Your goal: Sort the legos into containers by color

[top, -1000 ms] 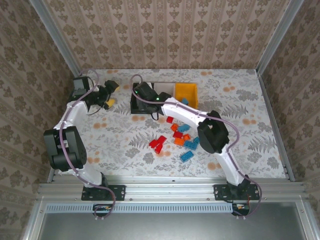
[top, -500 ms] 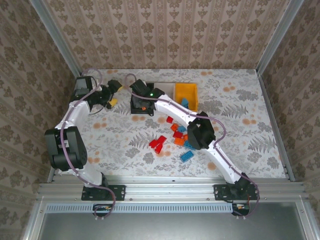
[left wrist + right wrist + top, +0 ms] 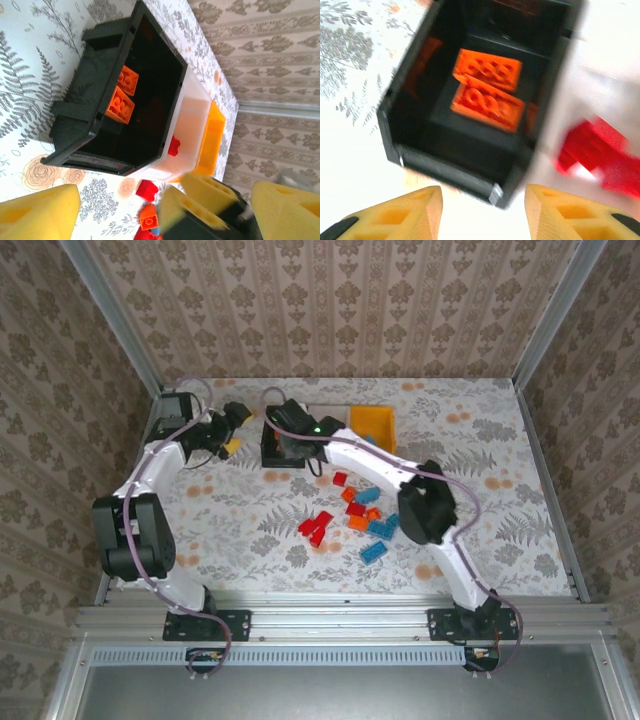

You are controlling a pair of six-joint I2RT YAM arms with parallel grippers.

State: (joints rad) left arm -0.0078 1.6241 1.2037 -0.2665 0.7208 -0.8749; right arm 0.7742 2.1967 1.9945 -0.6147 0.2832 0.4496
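- We take the black bin [image 3: 75,107] as our landmark. Two orange bricks [image 3: 487,87] lie flat and side by side on its floor.
- The white bin [image 3: 195,115] stands touching the black bin's right side and holds red bricks [image 3: 173,146]. The yellow-orange bin [image 3: 212,135] comes next beyond it.
- The loose legos [image 3: 358,515], red, orange and blue, lie on the table [image 3: 480,500], nearer the arm bases than the black bin, off to its right and well apart from it.
- The right gripper [image 3: 482,192] hangs over the black bin. Its fingers [image 3: 395,217] are partly parted, and we see nothing between them.
- The left gripper [image 3: 236,428] sits just to the left of the black bin. Its fingers [image 3: 40,210] are spread wide and hold nothing.
- Our main worry is a clash. Both grippers crowd the black bin, so a swing by either arm could knock the other.
- A low pass by the right gripper could catch the black bin's rim and shove it. Because the bins touch, the white bin would slide too.
- The red and orange bricks look different in the blurred right wrist view, but we think a brick could land in the wrong bin.
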